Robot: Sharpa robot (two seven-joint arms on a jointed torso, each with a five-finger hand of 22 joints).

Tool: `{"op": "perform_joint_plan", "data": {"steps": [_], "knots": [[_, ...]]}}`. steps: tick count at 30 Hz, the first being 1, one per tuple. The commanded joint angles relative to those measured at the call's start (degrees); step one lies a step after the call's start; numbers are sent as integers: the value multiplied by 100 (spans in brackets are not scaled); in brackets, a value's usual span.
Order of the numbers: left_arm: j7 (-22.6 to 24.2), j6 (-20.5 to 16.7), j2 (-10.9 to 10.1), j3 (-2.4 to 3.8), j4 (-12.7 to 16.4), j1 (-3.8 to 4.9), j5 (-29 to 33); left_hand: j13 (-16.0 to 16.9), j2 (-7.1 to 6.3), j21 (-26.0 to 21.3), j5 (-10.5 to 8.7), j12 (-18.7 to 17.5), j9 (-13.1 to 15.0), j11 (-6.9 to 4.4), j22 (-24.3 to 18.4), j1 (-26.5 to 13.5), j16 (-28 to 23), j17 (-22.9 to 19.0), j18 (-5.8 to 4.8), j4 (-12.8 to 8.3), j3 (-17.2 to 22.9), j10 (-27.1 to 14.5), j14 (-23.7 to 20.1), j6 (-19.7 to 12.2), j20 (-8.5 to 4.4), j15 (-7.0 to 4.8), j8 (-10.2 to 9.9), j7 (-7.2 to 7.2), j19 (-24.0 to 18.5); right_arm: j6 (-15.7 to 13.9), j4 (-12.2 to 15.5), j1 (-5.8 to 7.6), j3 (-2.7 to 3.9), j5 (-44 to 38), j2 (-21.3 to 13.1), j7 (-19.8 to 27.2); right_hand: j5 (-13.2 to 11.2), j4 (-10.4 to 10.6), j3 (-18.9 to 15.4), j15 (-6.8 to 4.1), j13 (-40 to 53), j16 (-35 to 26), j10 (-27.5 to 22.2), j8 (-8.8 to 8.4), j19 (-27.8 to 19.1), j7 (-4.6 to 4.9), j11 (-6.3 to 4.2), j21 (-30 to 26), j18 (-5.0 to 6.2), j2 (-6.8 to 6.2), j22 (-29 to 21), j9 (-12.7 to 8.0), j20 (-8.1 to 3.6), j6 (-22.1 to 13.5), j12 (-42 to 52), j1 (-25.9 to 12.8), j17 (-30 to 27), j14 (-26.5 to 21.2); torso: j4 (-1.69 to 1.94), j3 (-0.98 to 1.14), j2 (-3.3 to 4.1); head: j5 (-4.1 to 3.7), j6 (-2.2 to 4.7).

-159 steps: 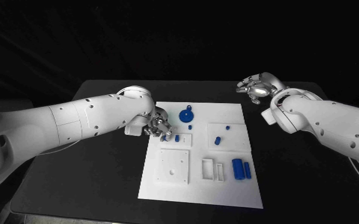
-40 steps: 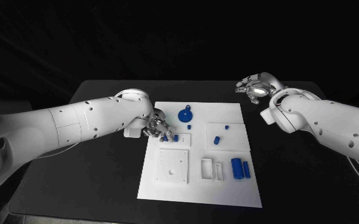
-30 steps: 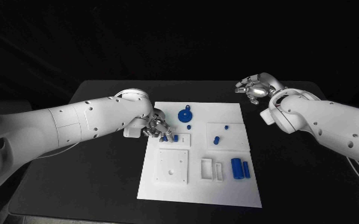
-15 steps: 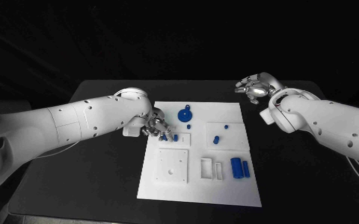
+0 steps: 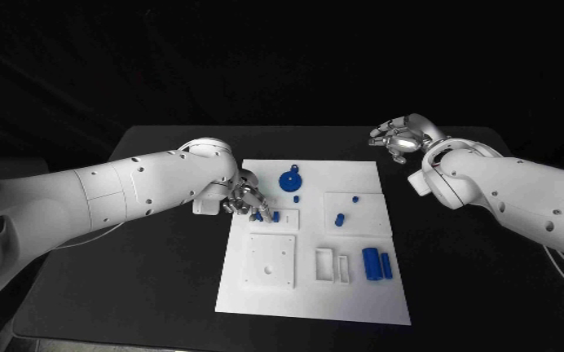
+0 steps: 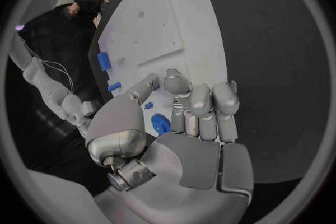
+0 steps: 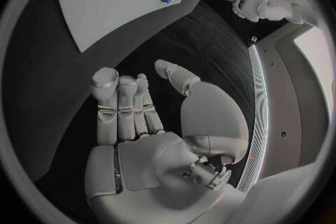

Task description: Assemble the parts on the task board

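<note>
Table (image 5: 165, 287), black and matte, fills the lower half of the head view under a dark backdrop. We see the white task board (image 5: 315, 299) at frame centre, long axis running toward the camera. Blue parts: a round disc part (image 5: 290, 180) near the board's top, two long cylinders (image 5: 377, 264) lower right lying lengthwise along the board. We read no writing anywhere. The left hand (image 5: 244, 200) sits at the board's left edge, fingers bent down over a small blue part (image 5: 257, 216); we cannot tell whether it grips it. The right hand (image 5: 399, 138) hovers upper right, well apart from the board, fingers loosely spread, holding nothing.

Left wrist view: left hand (image 6: 183, 123), fingers curled over the board (image 6: 175, 22).

Right wrist view: right hand (image 7: 150, 123) empty above the black table (image 7: 49, 78).
</note>
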Motion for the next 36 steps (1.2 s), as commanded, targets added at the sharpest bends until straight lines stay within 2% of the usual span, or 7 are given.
{"op": "perform_joint_plan", "data": {"steps": [1, 12, 15, 21, 29, 32, 36], "knots": [[-68, -6, -11, -19, 4, -24, -89, 9, -52, -3, -27, -35, 7, 9, -9, 8, -37, -9, 614, 35, -5, -50, -5, -23, -146, -30, -41, 53, -24, 34, 5, -4, 3, -43, -1, 36, 37, -20, 8, -1, -9, 18, -21, -32, 10, 47, 0, -32, 962, 15, 10, 6, -48, -12, 35, 7, -6, -46, -1, -2, 1, 1, -4], [-128, -121, -33, -22, 59, -25, -97, 31, -150, -8, -26, -40, 45, 17, -31, -51, -46, -17, 618, 272, 28, -65, -12, -31, -146, -37, -78, 61, -23, 32, 3, -5, 3, -43, 2, 35, 37, -21, 8, -1, -11, 19, -21, -32, 10, 47, 0, -33, 962, 15, 11, 7, -48, -13, 36, 7, -8, -46, 0, -1, 2, -2, -9], [-154, -135, -52, -22, 87, -25, -97, 59, -134, -3, -25, -25, 37, 20, -35, -51, -44, -17, 624, 331, 41, -67, -11, -60, -150, -41, -118, 68, -18, 31, 3, -6, 3, -43, 2, 36, 37, -22, 8, -1, -12, 19, -21, -33, 11, 47, 0, -33, 962, 15, 11, 7, -48, -14, 36, 7, -8, -46, 0, -1, 2, -5, -13], [-222, -118, -90, -24, 128, -25, -115, 119, 49, 10, -25, -18, -2, 27, -34, -53, -43, -17, 631, 345, -26, -97, -18, -63, -154, -38, -194, 77, -32, 31, 8, -6, 3, -43, -1, 35, 37, -23, 8, 1, -14, 21, -22, -40, 12, 50, 2, -35, 962, 15, 13, 4, -48, -27, 38, 7, -11, -47, 1, 0, 0, -7, -15], [-217, -276, -179, -21, 243, -26, -130, 234, 390, 11, -11, -62, -142, 40, -33, -16, -81, -35, 642, 174, -175, -153, -32, -50, -157, -31, -386, 94, -93, 30, 9, -6, 3, -45, -9, 32, 38, -24, 8, 3, -17, 23, -22, -48, 13, 53, 5, -37, 962, 15, 14, 1, -48, -41, 40, 7, -13, -47, -4, -1, 2, -11, -20], [-209, -329, -217, -20, 290, -26, -127, 290, 558, 12, 149, -95, -188, 41, -33, -22, -94, -41, 641, 99, -187, -148, -23, -14, -155, -28, -449, 95, -110, 30, 13, -6, 3, -47, -9, 32, 38, -24, 9, 3, -18, 23, -22, -50, 13, 54, 6, -38, 962, 16, 15, 1, -48, -45, 41, 7, -14, -47, -2, 0, 1, -11, -24], [-176, -407, -271, -17, 384, -26, -127, 322, 608, 17, 208, -112, -202, 41, -32, -22, -96, -41, 640, 39, -195, -139, -18, 6, -154, -27, -475, 95, -112, 33, 12, -6, 3, -48, -11, 31, 38, -24, 9, 4, -18, 24, -22, -52, 13, 55, 7, -38, 962, 16, 15, 0, -48, -51, 41, 7, -14, -47, -1, 1, 1, -11, -21]]}}
